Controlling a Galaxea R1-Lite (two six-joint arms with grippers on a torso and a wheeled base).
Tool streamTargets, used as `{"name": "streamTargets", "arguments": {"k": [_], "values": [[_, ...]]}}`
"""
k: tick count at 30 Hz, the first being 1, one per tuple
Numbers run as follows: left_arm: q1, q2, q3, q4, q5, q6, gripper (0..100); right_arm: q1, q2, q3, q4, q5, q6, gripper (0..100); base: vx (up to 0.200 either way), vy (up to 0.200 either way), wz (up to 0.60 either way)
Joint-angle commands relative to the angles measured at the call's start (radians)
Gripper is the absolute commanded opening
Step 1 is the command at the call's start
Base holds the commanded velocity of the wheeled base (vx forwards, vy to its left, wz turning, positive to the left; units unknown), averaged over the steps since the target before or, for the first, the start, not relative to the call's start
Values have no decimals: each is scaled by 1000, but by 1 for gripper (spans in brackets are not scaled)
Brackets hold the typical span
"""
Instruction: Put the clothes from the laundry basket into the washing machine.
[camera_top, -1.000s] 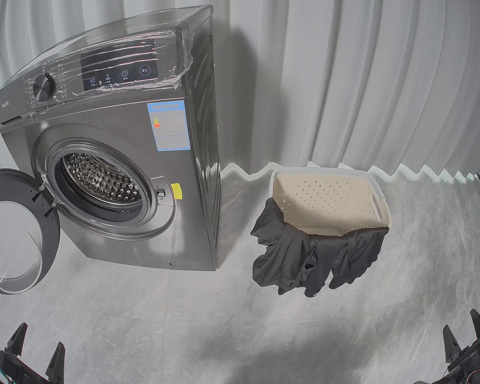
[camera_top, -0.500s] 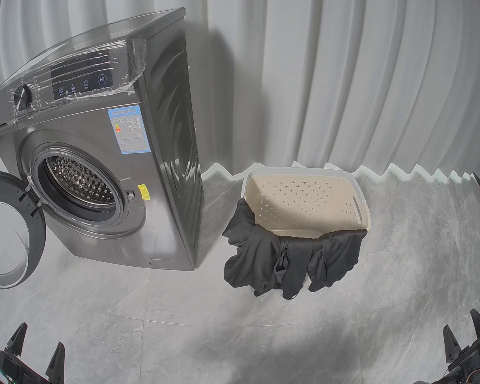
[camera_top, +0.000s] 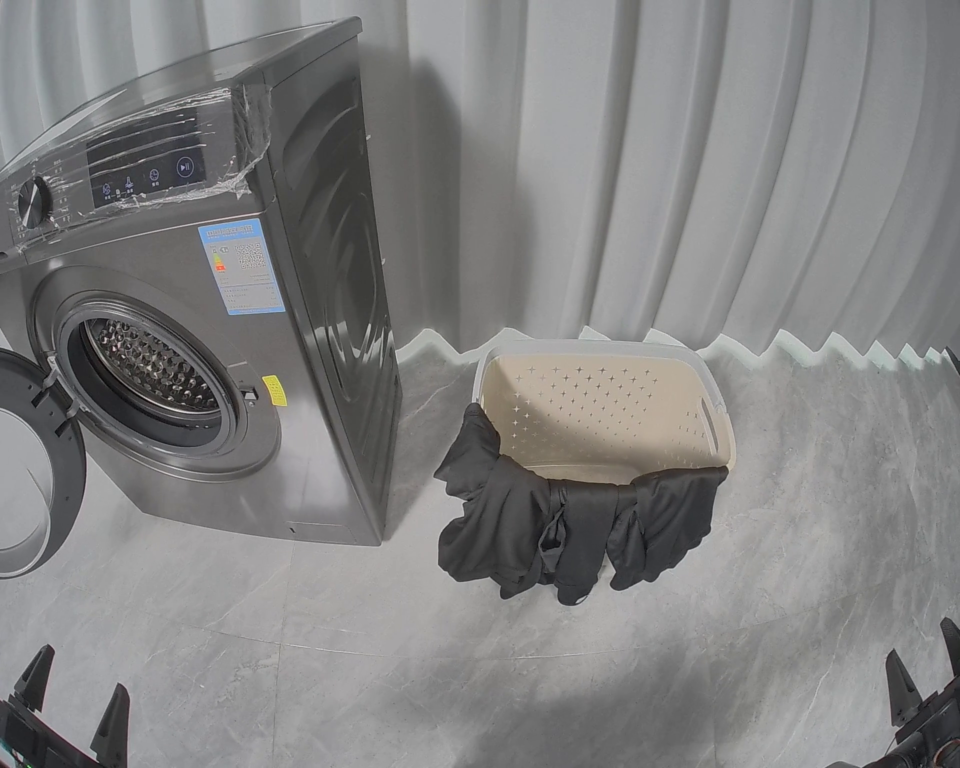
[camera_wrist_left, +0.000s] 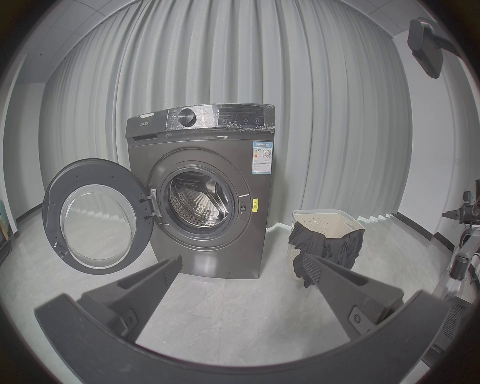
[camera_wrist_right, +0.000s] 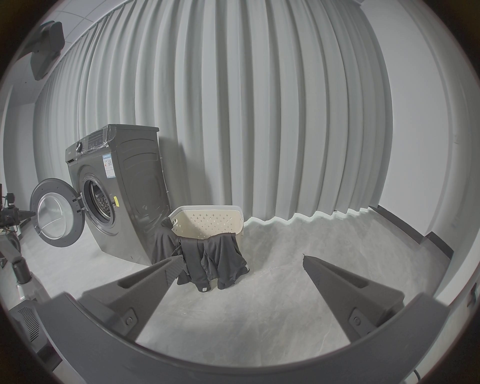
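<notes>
A cream laundry basket (camera_top: 640, 352) stands on the floor to the right of the washing machine (camera_top: 230, 330). Dark grey clothes (camera_top: 560, 520) hang over its front rim and left corner. The machine's round door (camera_top: 30, 480) is swung wide, showing the steel drum (camera_top: 150, 368). My left gripper (camera_top: 72, 692) is open, low at the bottom left, far from the basket. My right gripper (camera_top: 925, 665) is open at the bottom right edge. The wrist views show the basket (camera_wrist_left: 327, 220) (camera_wrist_right: 210, 220), the clothes (camera_wrist_left: 325, 247) (camera_wrist_right: 207, 257) and the machine (camera_wrist_left: 205, 190) (camera_wrist_right: 120, 185) well ahead of the open grippers (camera_wrist_left: 242, 267) (camera_wrist_right: 242, 265).
White pleated curtains (camera_top: 650, 160) hang behind the machine and basket. Grey marbled floor (camera_top: 420, 650) lies open between me and both. The swung door reaches out on the far left of the floor.
The whole head view has shifted: machine and basket now sit further left in the picture, so the camera has turned. Both grippers keep the same place. The clothes hang as before.
</notes>
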Motion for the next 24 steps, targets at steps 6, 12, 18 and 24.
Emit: {"name": "streamTargets", "arguments": {"k": [6, 12, 18, 24], "values": [[0, -16, 16, 0, 0, 1, 100, 2, -10, 4, 0, -3, 0, 100, 0, -100, 0], [0, -16, 16, 0, 0, 4, 100, 1, -10, 4, 0, -3, 3, 100, 0, 0, 0], [0, -16, 16, 0, 0, 2, 100, -1, -10, 15, -23, -10, 6, 100, 0, 0, 0], [0, -16, 16, 0, 0, 2, 100, -1, -15, -61, -85, 1, -2, 100, 0, 0, 0]]}}
